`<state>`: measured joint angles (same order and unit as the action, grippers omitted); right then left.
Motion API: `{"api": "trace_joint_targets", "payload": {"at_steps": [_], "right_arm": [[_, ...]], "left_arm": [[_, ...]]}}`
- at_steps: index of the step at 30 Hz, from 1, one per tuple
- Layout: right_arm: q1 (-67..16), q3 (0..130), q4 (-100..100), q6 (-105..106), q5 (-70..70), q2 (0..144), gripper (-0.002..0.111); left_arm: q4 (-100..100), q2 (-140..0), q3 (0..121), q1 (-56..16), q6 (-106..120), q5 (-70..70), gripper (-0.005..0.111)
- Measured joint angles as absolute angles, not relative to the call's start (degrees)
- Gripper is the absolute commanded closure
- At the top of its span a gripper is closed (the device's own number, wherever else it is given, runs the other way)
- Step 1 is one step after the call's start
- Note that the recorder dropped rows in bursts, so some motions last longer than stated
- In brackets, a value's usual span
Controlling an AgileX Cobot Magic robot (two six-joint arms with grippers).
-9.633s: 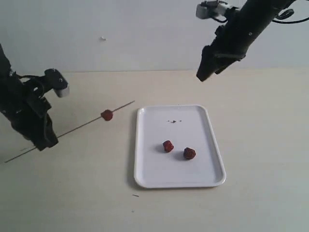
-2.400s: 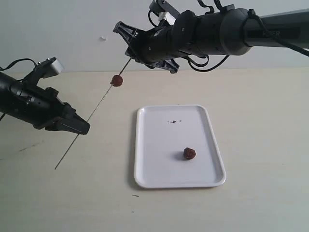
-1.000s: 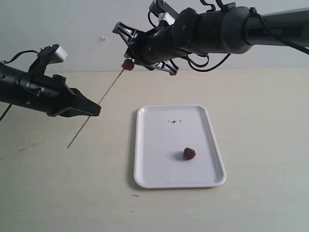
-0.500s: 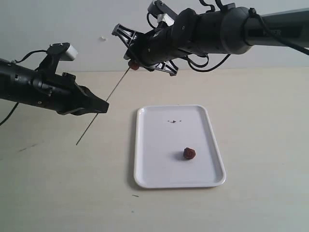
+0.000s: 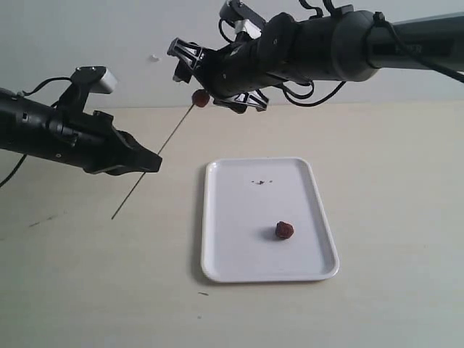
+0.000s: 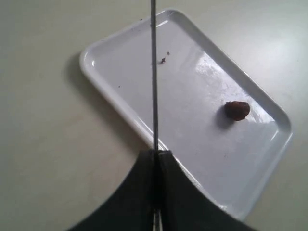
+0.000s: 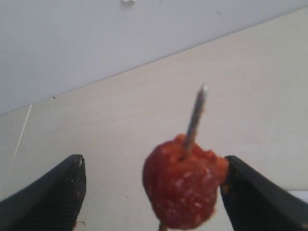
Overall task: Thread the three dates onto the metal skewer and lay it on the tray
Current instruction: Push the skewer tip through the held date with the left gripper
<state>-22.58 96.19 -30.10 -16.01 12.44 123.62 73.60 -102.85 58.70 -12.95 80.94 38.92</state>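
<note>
My left gripper (image 5: 154,164) (image 6: 156,153) is shut on the metal skewer (image 5: 163,145) (image 6: 154,72), which slants up to the right above the table. My right gripper (image 5: 205,90) (image 7: 152,163) stands open around the skewer's upper end. A reddish date (image 5: 201,98) (image 7: 183,187) sits there with the skewer tip (image 7: 195,115) poking through it, touching one finger and clear of the other. Another date (image 5: 284,230) (image 6: 237,109) lies on the white tray (image 5: 239,254) (image 6: 192,86). The third date is out of view.
The tray lies flat on the beige table (image 5: 377,159), with a few dark specks (image 5: 261,182) near its far end. The skewer's lower end (image 5: 114,216) hangs left of the tray. A pale wall (image 5: 87,36) rises behind the table.
A date has gone from the tray. The left gripper has raised the skewer and moved it right, up to the right gripper. In the last half second almost nothing has moved.
</note>
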Motion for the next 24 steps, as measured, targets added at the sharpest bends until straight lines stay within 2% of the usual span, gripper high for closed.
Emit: {"api": "trace_joint_targets", "payload": {"at_steps": [24], "right_arm": [[-21.39,96.19,-28.54,-15.23,13.06,121.91,0.033]], "left_arm": [[64.34,-101.04,58.70,-12.95,75.01,41.68,0.107]]}}
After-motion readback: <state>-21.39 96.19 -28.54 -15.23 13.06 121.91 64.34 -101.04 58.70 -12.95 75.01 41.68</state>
